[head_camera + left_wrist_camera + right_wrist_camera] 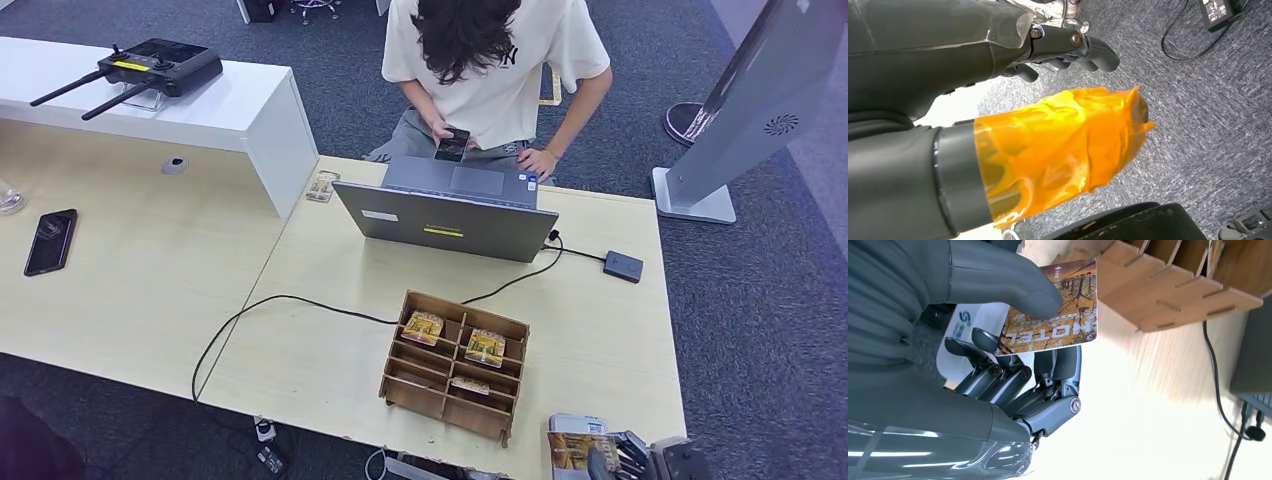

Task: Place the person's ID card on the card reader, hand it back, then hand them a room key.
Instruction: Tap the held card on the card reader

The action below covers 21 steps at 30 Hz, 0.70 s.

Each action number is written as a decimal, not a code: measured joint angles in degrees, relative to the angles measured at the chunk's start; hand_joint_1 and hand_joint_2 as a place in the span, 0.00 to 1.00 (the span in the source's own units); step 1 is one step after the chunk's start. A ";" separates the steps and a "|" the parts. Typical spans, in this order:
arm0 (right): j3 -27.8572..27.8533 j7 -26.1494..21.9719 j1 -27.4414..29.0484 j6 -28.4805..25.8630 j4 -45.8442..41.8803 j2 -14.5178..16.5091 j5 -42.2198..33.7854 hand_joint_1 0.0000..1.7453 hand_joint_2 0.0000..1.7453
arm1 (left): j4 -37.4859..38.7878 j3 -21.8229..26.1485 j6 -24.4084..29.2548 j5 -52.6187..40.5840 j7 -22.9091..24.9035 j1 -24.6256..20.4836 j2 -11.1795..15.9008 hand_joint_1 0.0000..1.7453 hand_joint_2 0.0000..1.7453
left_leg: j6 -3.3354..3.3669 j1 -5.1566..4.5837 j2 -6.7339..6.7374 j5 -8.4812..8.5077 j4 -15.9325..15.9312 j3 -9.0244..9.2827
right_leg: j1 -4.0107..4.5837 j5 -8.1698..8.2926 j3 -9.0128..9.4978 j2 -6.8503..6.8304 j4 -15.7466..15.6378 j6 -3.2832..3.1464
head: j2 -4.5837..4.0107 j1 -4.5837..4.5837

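Note:
My right hand (pixel 628 456) is at the table's near right corner and pinches a hotel room key card (pixel 572 450). In the right wrist view the thumb (pixel 1013 285) presses the card (pixel 1058 310), printed HOTEL, against the fingers. A wooden organizer (pixel 452 392) beside it holds more key cards (pixel 485 346). The black card reader (pixel 623 266) lies right of the laptop, cabled to it. A person (pixel 497 60) sits behind the laptop, looking at a phone (pixel 452 145). My left hand (pixel 1068 47) hangs over the carpet holding nothing, its thumb (pixel 1058 145) wrapped in orange film.
An open grey laptop (pixel 447 212) stands mid-table, its black cable (pixel 290 300) running off the near edge. A white object with a blue logo (pixel 964 322) lies under my right hand. On the left are a phone (pixel 51 241) and a remote controller (pixel 160 65).

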 joint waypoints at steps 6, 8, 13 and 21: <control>-4.49 2.29 1.76 2.80 -0.27 1.99 5.42 1.00 1.00 | 0.00 0.00 -0.01 0.16 0.11 0.00 -0.03 0.00 0.00 | 0.00 0.00 0.00 0.00 0.00 0.00 | 0.00 0.00 0.00 0.00 0.00 0.00 | 0.00 0.00; -5.39 3.06 2.19 3.66 -0.30 2.65 7.11 1.00 1.00 | 0.00 0.00 -0.01 0.19 0.16 0.00 -0.03 0.00 0.00 | 0.00 0.00 0.00 0.00 0.00 0.00 | 0.00 0.00 0.00 0.00 0.00 0.00 | 0.00 0.00; -5.91 4.49 2.58 4.98 -0.23 3.77 9.60 1.00 1.00 | 0.00 0.00 -0.04 0.16 0.19 -0.01 -0.03 0.00 0.00 | 0.00 0.00 0.01 0.00 0.00 0.00 | 0.00 0.00 0.00 0.01 0.00 0.00 | 0.00 -0.01; -5.64 5.57 1.90 5.73 0.93 5.43 10.95 1.00 1.00 | 0.00 0.00 -0.13 -0.07 0.59 -0.03 -0.03 0.00 0.00 | 0.00 0.00 0.01 0.00 0.00 0.00 | 0.00 0.00 0.00 0.01 0.00 0.00 | 0.00 -0.01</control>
